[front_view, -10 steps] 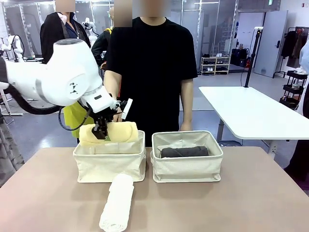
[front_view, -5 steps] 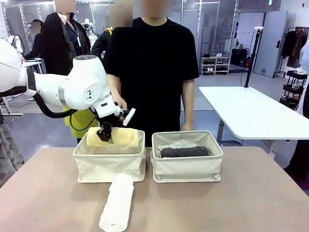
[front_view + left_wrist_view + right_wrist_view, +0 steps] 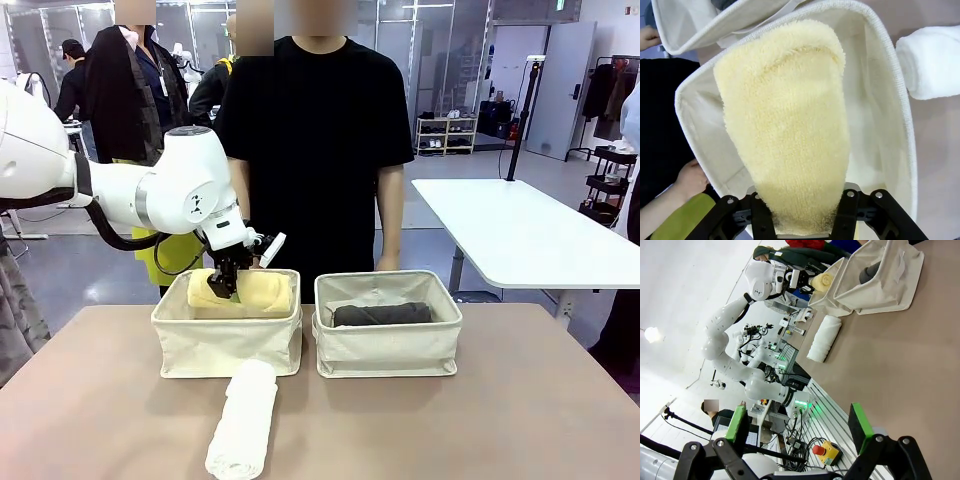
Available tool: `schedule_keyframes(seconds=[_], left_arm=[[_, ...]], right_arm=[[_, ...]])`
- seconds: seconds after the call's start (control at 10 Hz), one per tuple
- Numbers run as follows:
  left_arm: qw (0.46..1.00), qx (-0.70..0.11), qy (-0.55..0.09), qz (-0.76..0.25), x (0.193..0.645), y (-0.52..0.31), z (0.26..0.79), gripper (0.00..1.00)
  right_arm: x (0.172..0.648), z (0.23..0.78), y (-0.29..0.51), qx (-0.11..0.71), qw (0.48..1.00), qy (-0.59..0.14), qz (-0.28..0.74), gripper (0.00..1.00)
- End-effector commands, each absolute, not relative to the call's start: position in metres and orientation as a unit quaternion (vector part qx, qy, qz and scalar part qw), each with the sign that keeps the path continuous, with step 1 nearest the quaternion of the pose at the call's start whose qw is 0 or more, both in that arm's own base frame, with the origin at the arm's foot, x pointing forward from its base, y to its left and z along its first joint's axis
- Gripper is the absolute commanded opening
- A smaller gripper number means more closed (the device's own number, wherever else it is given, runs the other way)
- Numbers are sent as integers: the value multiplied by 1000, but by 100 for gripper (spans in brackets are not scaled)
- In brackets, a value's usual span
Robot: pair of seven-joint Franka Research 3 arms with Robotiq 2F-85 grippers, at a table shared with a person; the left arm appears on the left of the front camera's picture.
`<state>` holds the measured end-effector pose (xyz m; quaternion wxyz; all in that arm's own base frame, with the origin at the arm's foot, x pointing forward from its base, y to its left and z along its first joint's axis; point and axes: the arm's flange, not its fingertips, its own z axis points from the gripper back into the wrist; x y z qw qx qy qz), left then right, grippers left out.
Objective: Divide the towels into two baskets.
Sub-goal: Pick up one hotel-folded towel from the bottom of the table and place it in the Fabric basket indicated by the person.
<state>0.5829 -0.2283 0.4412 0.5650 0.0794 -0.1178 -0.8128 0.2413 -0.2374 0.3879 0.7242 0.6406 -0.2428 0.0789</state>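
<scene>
Pale yellow terry cloth is pinched between the fingers of the left gripper (image 3: 228, 288), which is closed on the near end of the yellow towel (image 3: 245, 292). In the front view, the roll is held across the left basket (image 3: 226, 345), its lower part sunk below the rim toward the far wall. In the left wrist view, the yellow towel (image 3: 790, 125) runs from the left gripper (image 3: 800, 222) at 6 o'clock toward 12 o'clock, over the inside of the left basket (image 3: 895, 75). Whether the roll rests on the basket floor cannot be told.

The right basket (image 3: 388, 350) stands just beside the left one, at its 3 o'clock, and a grey towel (image 3: 382, 314) lies inside it. A white towel (image 3: 243, 420) lies on the table (image 3: 500, 420) at 6 o'clock of the left basket, outside both baskets.

The right gripper (image 3: 799, 425) is held above the table with its fingers spread wide and nothing between them. A person (image 3: 315, 150) stands at the far side of the table, behind the baskets.
</scene>
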Motion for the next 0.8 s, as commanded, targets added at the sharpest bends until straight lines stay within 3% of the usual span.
schedule_keyframes(seconds=[0.0, 0.1, 0.2, 0.7], left_arm=[[569, 82, -105, -812, 591, -226, 447, 73], [576, 86, -106, -806, 593, -225, 446, 90], [592, 87, -107, -794, 597, -223, 445, 100], [609, 87, -106, -781, 596, -223, 445, 100]], right_arm=[[238, 392, -236, 642, 723, -242, 78, 100], [238, 392, -236, 642, 723, -242, 78, 100], [238, 392, -236, 642, 723, -242, 78, 100], [238, 392, -236, 642, 723, -242, 78, 100]])
